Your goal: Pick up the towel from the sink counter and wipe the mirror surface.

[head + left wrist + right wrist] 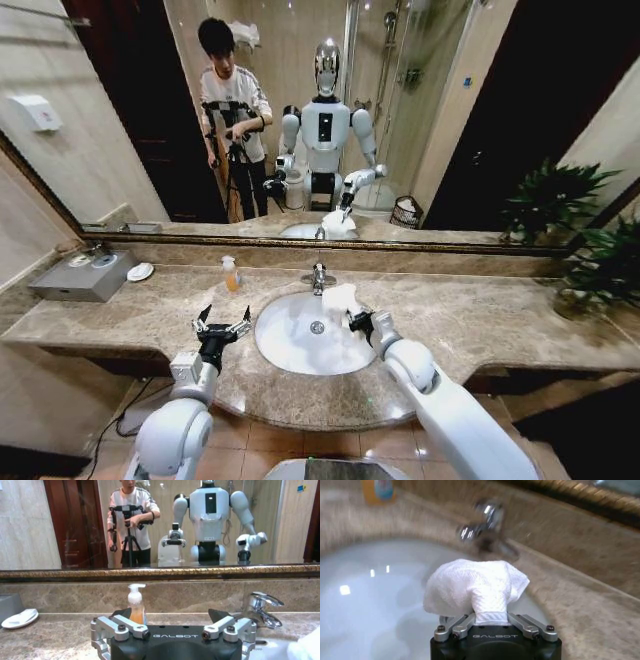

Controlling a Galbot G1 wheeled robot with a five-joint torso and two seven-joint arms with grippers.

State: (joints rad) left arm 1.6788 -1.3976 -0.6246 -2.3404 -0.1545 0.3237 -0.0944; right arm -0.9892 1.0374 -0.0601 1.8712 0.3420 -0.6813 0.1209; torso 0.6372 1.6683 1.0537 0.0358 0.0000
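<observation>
- Wide mirror surface [420, 120] along the wall, directly behind the sink counter [500, 320].
- Mottled marble counter with oval white basin [290, 345] set in the middle, chrome tap [318, 277] at its back edge.
- Right gripper [352, 319] over the basin's right rim, fingers pinched tight on the towel [340, 298]; cloth bunched, lifted off the counter, near the tap.
- Left gripper [222, 327] over the counter just left of the basin, fingers spread wide, holding nothing.
- Soap bottle [231, 273] standing left of the tap.
</observation>
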